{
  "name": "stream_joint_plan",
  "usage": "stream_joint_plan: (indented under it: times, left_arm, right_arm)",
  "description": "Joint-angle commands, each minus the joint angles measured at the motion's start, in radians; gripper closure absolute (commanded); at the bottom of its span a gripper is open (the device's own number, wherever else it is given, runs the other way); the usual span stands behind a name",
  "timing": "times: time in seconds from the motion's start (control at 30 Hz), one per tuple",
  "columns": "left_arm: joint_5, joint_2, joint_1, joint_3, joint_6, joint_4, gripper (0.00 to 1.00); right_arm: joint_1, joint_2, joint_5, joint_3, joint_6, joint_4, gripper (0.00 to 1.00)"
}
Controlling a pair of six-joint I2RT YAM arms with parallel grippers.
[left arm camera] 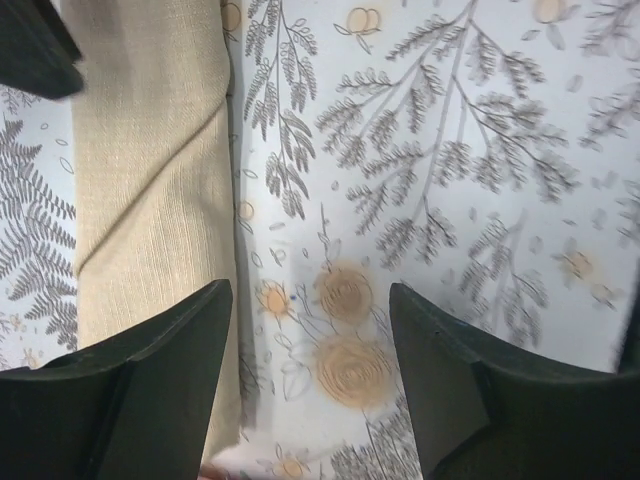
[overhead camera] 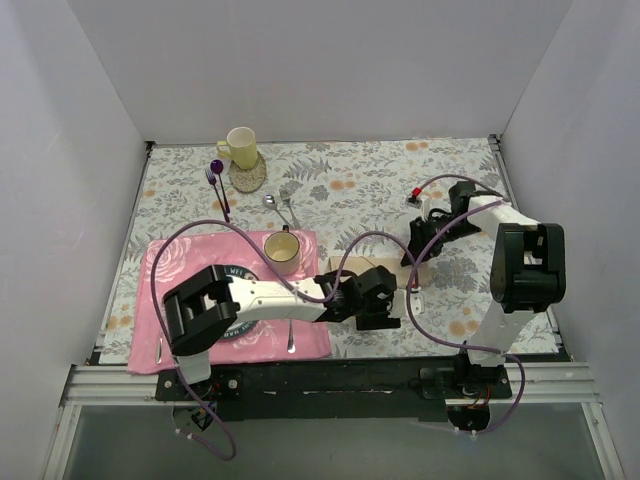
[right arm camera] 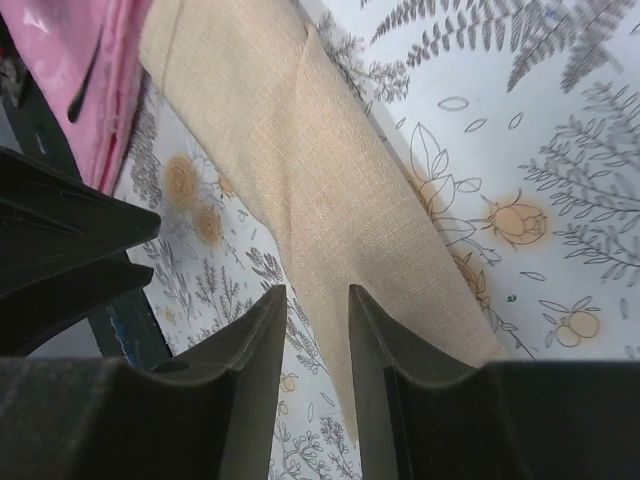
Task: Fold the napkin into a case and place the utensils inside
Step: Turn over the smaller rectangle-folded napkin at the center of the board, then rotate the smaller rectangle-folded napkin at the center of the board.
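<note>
Napkin (left arm camera: 150,150): beige cloth already folded to a narrow oblong strip. It lies flat on the floral tablecloth (left arm camera: 480,150), between the two grippers and just right of the pink placemat (overhead camera: 170,260).
Case: long folds look made. Whether it has a pocket that can take cutlery cannot be told.
Left gripper (left arm camera: 308,295): jaws well apart and holding nothing. It hangs over bare tablecloth with the strip's edge beside one finger.
Right gripper (right arm camera: 317,292): jaws only narrowly apart, poised over one end of the strip. No pinch is evident.
Utensils: small silver spoon (overhead camera: 270,201) and fork (overhead camera: 288,210) lie together farther up the table, well apart from the napkin and untouched.
Done: folding, largely.
Left: any final fold, then loading both utensils.
</note>
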Motion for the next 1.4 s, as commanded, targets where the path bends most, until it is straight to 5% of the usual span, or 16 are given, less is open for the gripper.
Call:
stream_joint_plan:
  times: [0.0, 0.23, 0.4, 0.87, 1.17, 1.37]
  left_arm:
    - [0.103, -0.134, 0.005, -0.02, -0.108, -0.112, 0.36]
    - [0.351, -0.125, 0.276, 0.149, -0.281, -0.268, 0.62]
    - [0.425, -0.071, 0.339, 0.214, -0.294, -0.385, 0.78]
    - [0.422, 0.167, 0.442, 0.259, -0.334, -0.417, 0.76]
    - [0.401, 0.398, 0.5, 0.607, -0.286, -0.405, 0.56]
    - [0.529, 0.385, 0.614, 0.76, -0.364, -0.385, 0.46]
  right_arm:
    - [-0.026, -0.047, -0.123, 0.104, -0.012, -0.086, 0.6]
    - [-0.025, 0.024, 0.003, 0.182, -0.103, -0.133, 0.6]
    - [-0.026, 0.027, 0.095, 0.15, -0.202, -0.169, 0.62]
    - [-0.008, -0.07, 0.23, -0.134, -0.311, -0.107, 0.62]
    - [0.116, -0.186, 0.114, -0.24, -0.254, -0.104, 0.55]
    - [0.107, -0.248, 0.022, -0.077, -0.228, -0.19, 0.44]
